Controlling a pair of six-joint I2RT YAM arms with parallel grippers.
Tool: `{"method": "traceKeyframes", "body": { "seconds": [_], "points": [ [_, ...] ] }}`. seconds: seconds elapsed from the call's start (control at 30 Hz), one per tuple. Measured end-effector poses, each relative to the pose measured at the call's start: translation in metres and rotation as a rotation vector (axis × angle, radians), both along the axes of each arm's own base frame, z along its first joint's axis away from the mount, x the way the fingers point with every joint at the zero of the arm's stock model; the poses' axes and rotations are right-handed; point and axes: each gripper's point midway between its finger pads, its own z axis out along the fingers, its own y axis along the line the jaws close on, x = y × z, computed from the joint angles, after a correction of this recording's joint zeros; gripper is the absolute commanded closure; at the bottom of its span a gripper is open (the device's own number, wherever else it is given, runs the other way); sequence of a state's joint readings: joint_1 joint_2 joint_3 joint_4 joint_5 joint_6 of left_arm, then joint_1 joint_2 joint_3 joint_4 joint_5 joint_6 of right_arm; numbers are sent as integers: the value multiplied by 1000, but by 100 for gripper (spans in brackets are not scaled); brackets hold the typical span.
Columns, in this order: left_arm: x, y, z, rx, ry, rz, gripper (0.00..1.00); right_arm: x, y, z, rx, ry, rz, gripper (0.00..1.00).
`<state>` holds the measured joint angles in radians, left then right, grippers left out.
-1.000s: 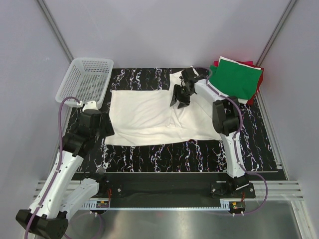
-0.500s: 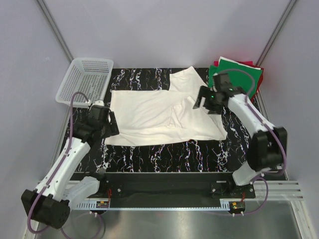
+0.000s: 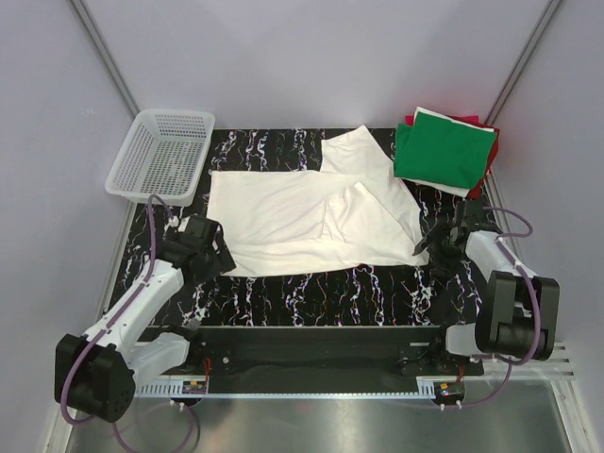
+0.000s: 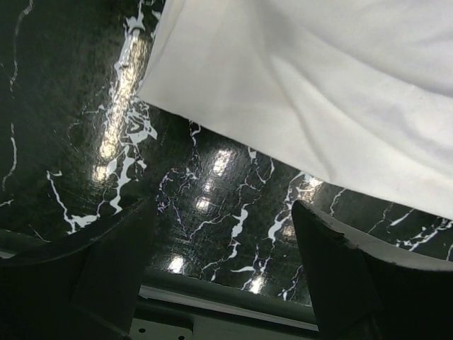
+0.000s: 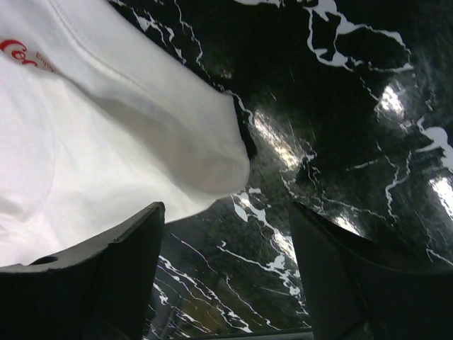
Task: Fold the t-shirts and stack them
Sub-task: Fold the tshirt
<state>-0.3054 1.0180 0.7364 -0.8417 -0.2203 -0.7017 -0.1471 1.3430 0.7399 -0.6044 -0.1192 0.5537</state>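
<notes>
One t-shirt [image 3: 293, 222] lies spread across the middle of the surface [image 3: 311, 293]. The basket [image 3: 176, 114] stands at the far left corner. A stack of folded t-shirts [image 3: 444, 151] occupies the far right corner. The left gripper [image 3: 219, 257] sits at the spread shirt's near left corner, the right gripper [image 3: 427, 247] at its near right corner.

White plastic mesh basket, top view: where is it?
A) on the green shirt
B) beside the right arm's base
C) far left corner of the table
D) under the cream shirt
C: the white plastic mesh basket stands at the far left corner of the black marbled table; the folded green t-shirt lies far right, the cream-white t-shirt mid-table.
</notes>
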Motion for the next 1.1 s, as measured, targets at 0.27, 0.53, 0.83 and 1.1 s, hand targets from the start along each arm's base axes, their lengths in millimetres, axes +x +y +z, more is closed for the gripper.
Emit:
{"method": "traceKeyframes", "body": {
  "seconds": [0.27, 0.53, 0.83, 1.1],
  "points": [
    [-2, 10, -38, -18, 50, 114, 19, 21, 2, -20, 63, -14, -7, 58],
    [3, 24, -56, -10, 39, 202, 21, 31, 2, -27, 82, -41, -1, 93],
    [27, 25, -62, -9, -30, 231, 25, 35, 6, -27, 103, -57, 12, 100],
    [31, 36, -67, 36, -36, 317, 35, 39, 10, -27, 135, -66, 25, 100]
  ]
}}
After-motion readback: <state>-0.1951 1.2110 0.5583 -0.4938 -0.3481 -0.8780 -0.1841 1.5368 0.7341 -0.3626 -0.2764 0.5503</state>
